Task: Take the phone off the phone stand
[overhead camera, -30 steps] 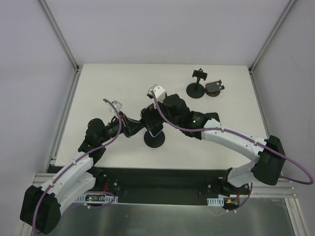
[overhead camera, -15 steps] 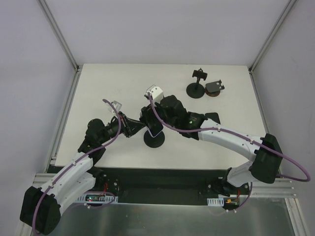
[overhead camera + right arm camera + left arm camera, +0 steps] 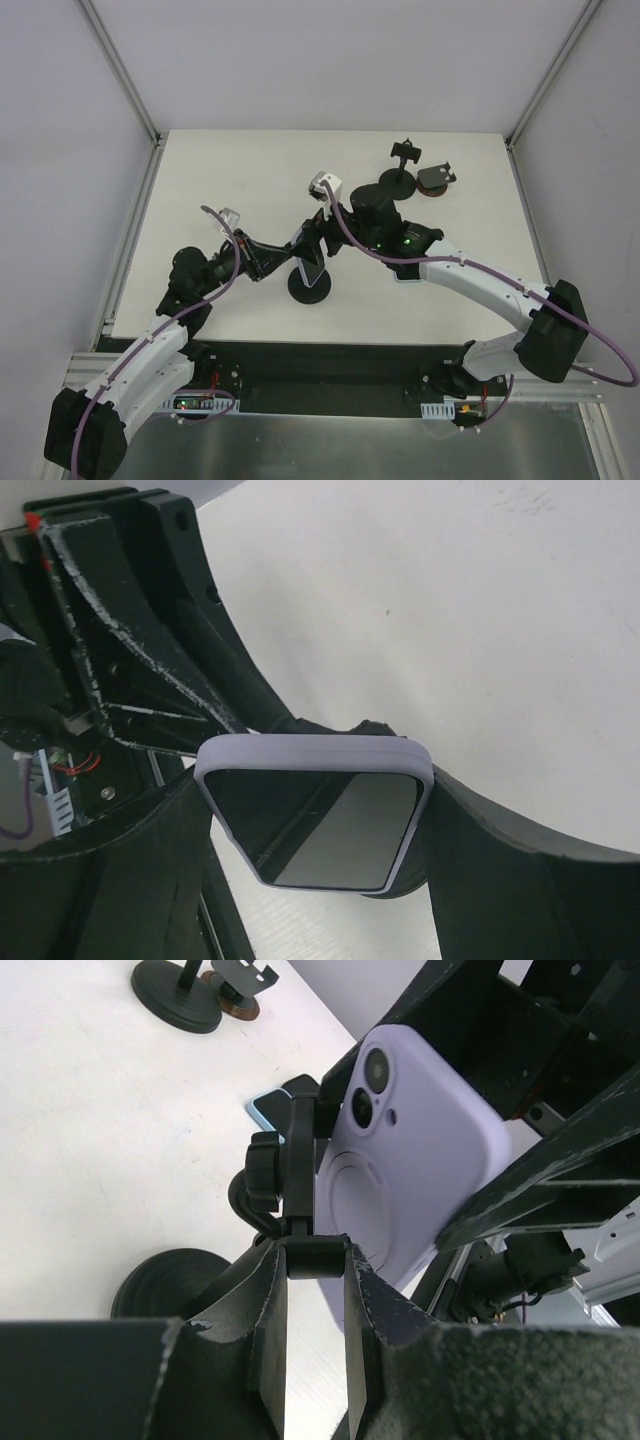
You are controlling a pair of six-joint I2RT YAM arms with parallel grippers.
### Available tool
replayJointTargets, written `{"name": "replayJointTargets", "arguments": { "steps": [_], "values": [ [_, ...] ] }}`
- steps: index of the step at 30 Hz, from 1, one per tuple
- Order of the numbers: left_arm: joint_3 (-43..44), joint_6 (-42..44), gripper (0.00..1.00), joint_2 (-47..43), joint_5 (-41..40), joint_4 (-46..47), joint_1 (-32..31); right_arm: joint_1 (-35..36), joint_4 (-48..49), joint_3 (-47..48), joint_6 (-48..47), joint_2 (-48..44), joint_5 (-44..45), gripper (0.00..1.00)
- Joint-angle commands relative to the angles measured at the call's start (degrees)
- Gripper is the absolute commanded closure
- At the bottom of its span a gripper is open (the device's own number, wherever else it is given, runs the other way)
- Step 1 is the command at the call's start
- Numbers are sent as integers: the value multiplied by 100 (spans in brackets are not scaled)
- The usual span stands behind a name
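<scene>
Since 1 second ago the right arm's wrist has turned a little. The phone (image 3: 309,252) now shows as a lilac sliver above the foot of the stand (image 3: 311,287), which has barely shifted. The right gripper (image 3: 315,820) is closed partway across the phone's 2 long edges, with the screen toward its camera. The left gripper (image 3: 315,1260) is pinched nearly shut on the stand's lower clamp, bracing it. The phone sits just beside the stand's head, over the middle of the table (image 3: 200,180); whether it has fully let go I cannot tell. To do this well, I judge the left should hold the stand down firmly while the right draws the phone straight off, without twisting. The phone's long axis runs near upright and leaning, camera end up, back facing the stand.
</scene>
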Motion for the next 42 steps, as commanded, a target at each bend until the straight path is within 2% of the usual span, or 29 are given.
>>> {"name": "replayJointTargets", "arguments": {
  "steps": [1, 9, 12, 16, 20, 23, 27, 28, 31, 32, 35, 36, 39, 42],
  "values": [
    [-185, -43, 100, -170, -136, 60, 247, -369, -168, -52, -11, -372, -741, 99],
    [25, 0, 100, 23, -118, -80, 256, -369, 16, 150, 358, -214, -1813, 99],
    [148, 53, 100, 102, -170, -142, 256, -360, 16, 308, 464, -213, -1885, 99],
    [437, 281, 100, 111, -451, -475, 256, -404, -150, 466, 420, -380, -1499, 99],
    [877, 763, 100, 137, -1215, -1309, 256, -597, -992, 537, 245, -617, -832, 99],
    [1290, 1045, 100, 313, -1804, -1890, 265, -878, -1528, 432, 218, -758, -278, 99],
    [1616, 1169, 99, 637, -1990, -2093, 344, -1475, -2171, 213, 402, -785, 310, 99],
    [1703, 1178, 95, 673, -1990, -2102, 353, -1555, -2259, 133, 464, -785, 417, 99],
    [1835, 1213, 74, 735, -1981, -2119, 371, -1792, -2409, -209, 604, -767, 646, 99],
    [1871, 1257, 63, 726, -1999, -2154, 379, -1828, -2418, -289, 640, -750, 681, 99],
    [2011, 1380, 49, 630, -2034, -2339, 414, -1942, -2418, -509, 728, -557, 795, 99],
    [2055, 1433, 41, 534, -2060, -2400, 432, -1969, -2418, -526, 745, -487, 865, 99],
    [2301, 1670, 26, 288, -2236, -2734, 467, -1995, -2418, -527, 772, -66, 919, 99],
    [2520, 1995, 17, -10, -2472, -3112, 502, -2004, -2392, -430, 772, 312, 1041, 99]
  ]
}}
